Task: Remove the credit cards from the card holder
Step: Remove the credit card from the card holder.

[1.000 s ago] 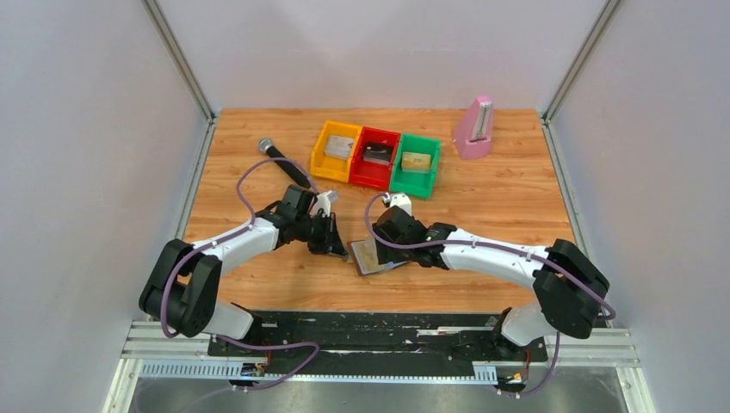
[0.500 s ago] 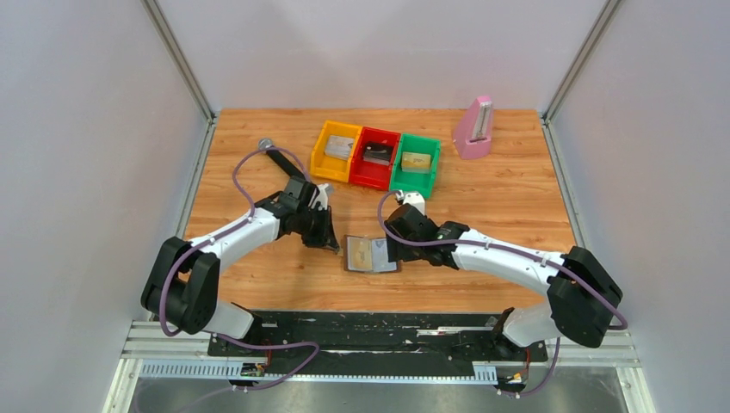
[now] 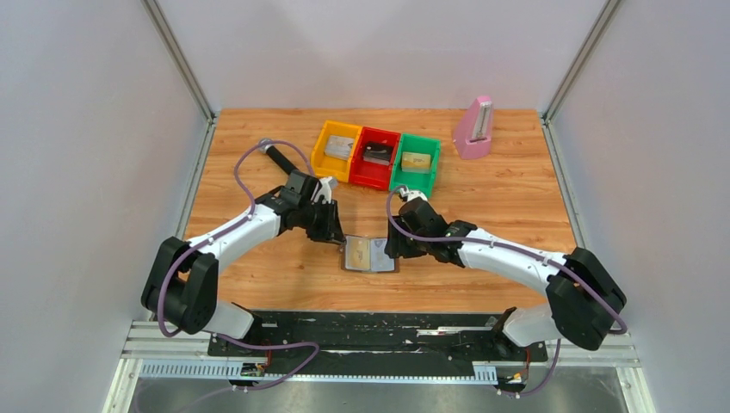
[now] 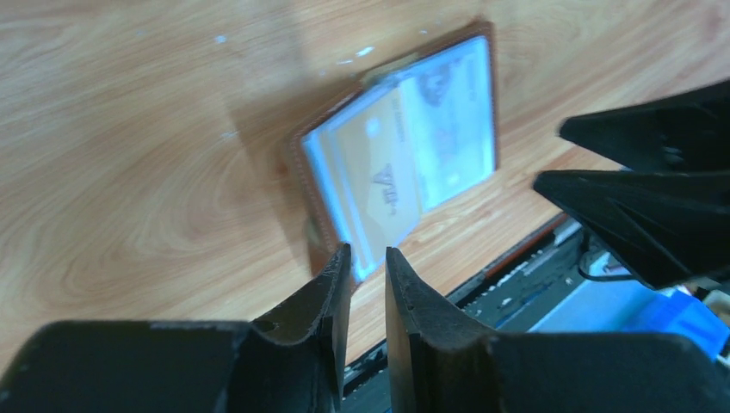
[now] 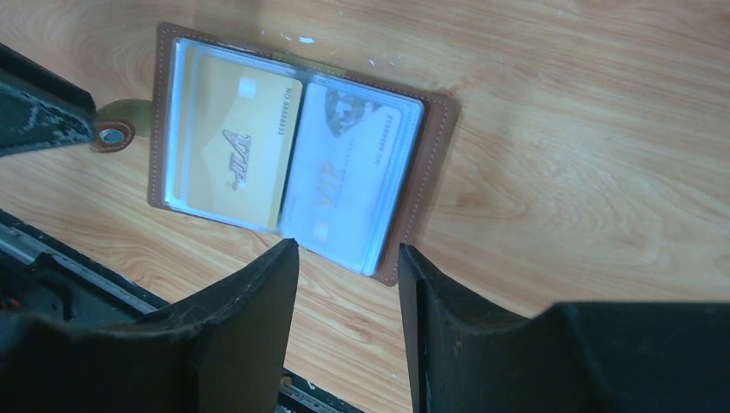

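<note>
The card holder [image 3: 370,255] lies open and flat on the table [image 3: 499,206] near its front edge, between the two arms, and we judge the opening step done and the extraction not yet begun. Both inner panels face up. A gold card [image 5: 237,155] sits in one clear sleeve and a silvery VIP card [image 5: 349,176] in the other, neither pulled out at all. The left gripper [image 3: 336,237] sits at the holder's snap tab [image 5: 112,133], its jaws drawn nearly together with only a thin slit between them and nothing in it. The right gripper [image 5: 349,258] hangs over the opposite side, jaws about half open and empty, straddling the brown rim in its own camera. Next, we think, one arm must pin the case down while the other works a fingertip onto a card's edge and slides it clear of the sleeve.
</note>
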Robot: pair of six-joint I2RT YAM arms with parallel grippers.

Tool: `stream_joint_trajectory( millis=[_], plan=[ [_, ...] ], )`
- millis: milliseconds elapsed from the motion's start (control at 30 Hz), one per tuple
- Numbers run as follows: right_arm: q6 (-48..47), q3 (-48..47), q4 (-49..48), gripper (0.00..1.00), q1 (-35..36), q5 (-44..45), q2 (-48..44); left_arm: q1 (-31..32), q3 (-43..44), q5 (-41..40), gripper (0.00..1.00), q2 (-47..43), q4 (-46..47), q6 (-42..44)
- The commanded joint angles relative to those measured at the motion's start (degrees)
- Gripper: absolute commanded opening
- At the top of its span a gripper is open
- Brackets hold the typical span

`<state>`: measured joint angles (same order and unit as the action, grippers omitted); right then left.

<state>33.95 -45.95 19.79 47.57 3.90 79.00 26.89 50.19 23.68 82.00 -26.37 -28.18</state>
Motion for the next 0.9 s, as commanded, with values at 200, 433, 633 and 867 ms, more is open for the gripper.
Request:
stream_joint_trajectory(
  millis=[200,433,633,867],
  plan=[
    [0.64,-0.26,-9.30,0.46,-2.60,-9.19,5.79,1.58,-1.41,9.67,0.16,5.49,13.27,-3.55],
    [1.02,-0.60,-10.73,0.44,-3.01,-11.07,8.17,1.58,-3.19,9.03,0.15,8.17,14.48,-2.79],
    [1.66,-2.27,-7.07,0.43,-3.01,-8.70,6.99,1.58,-5.63,7.91,0.13,9.47,15.41,-2.42],
    [1.33,-3.24,-5.29,0.43,-3.01,-7.27,3.15,1.58,-6.74,7.40,0.13,10.08,16.00,-2.19]
  ],
)
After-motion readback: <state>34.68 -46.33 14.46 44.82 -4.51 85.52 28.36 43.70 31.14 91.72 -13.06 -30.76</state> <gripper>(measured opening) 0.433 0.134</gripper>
